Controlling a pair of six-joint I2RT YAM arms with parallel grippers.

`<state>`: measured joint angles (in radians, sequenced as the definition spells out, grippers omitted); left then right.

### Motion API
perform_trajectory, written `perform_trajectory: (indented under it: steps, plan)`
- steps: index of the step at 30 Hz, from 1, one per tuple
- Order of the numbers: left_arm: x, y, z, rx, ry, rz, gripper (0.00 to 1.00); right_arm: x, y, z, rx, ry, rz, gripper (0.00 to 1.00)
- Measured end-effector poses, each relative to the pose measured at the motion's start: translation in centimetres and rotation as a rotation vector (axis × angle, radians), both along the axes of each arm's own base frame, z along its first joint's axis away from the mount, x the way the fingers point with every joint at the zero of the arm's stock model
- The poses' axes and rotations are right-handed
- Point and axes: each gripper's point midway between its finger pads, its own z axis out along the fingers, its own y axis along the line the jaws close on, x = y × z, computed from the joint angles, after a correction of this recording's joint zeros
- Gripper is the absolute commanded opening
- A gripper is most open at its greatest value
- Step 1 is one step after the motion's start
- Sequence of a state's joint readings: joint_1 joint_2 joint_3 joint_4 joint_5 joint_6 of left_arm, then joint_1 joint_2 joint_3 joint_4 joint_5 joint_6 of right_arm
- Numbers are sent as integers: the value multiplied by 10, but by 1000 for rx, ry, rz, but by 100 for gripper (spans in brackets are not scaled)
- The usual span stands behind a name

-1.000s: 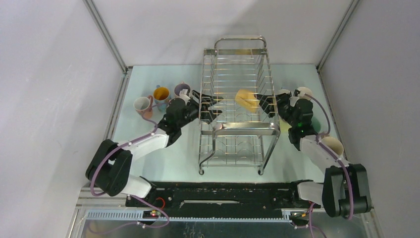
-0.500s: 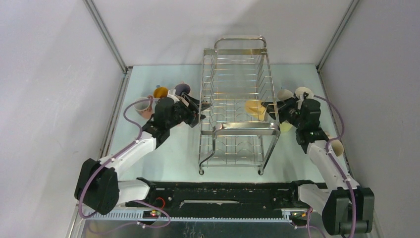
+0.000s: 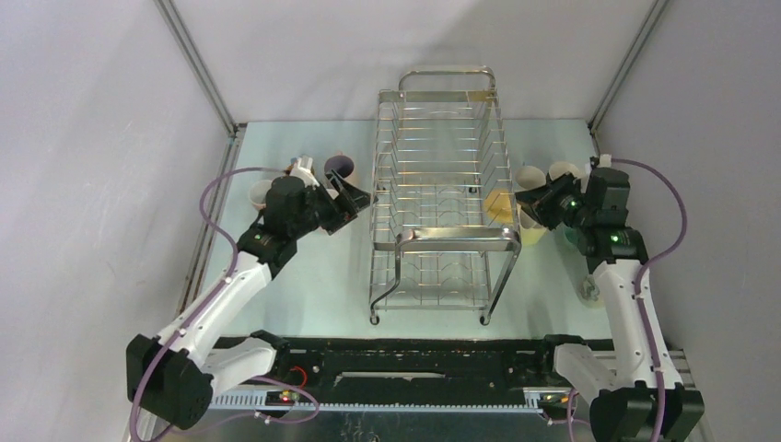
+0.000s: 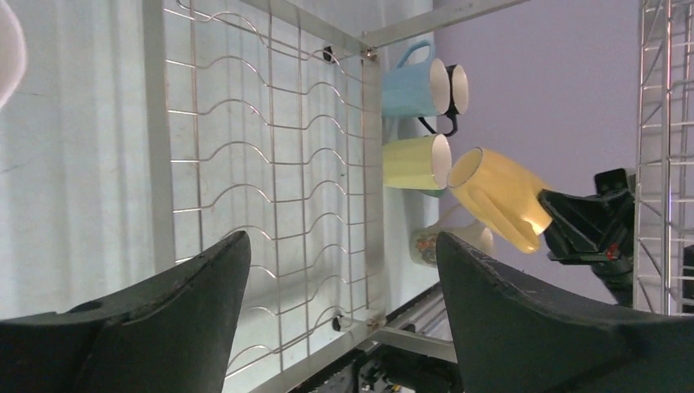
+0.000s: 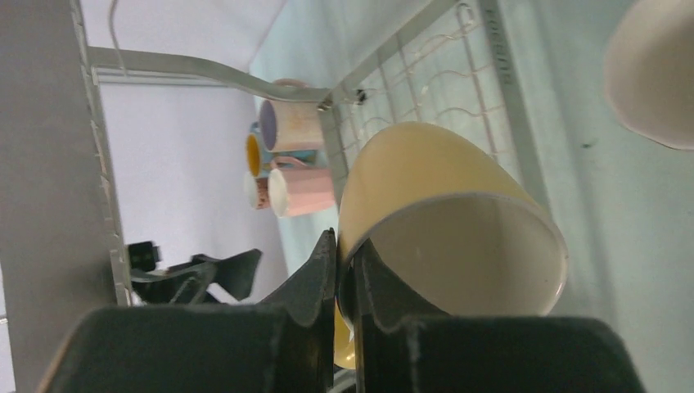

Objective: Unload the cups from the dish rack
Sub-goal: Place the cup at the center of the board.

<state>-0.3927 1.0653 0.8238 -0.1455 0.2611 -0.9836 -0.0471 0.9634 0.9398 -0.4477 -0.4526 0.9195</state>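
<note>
Right claw (image 5: 344, 255) is clenched on the rim of a yellow mug (image 5: 425, 180), one finger inside and one outside. That grip holds the mug tipped sideways at the right edge of the rack (image 3: 442, 235). I judge it is bound for the other mugs (image 3: 530, 175) standing on the table (image 3: 313, 276) just beside. My left claw (image 4: 342, 241) hangs released beside the rack, holding nothing.
</note>
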Motion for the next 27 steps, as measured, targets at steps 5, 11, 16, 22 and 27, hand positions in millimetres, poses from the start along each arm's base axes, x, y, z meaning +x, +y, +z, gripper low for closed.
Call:
perform_trajectory:
  steps: [5,11,16,22,27]
  plan:
    - [-6,10,7,98,-55,-26,92,-21,-15,-6,-124,63,14,0]
    - [-17,19,1,207,-86,-75,98,-47,-25,-28,-269,168,47,0]
    - [-27,26,-3,268,-103,-108,100,-72,-32,-55,-403,288,66,0]
    - [-35,31,-2,319,-122,-139,100,-88,-41,-74,-544,375,66,0]
    - [-36,32,3,336,-145,-153,100,-87,-51,-92,-595,426,38,0]
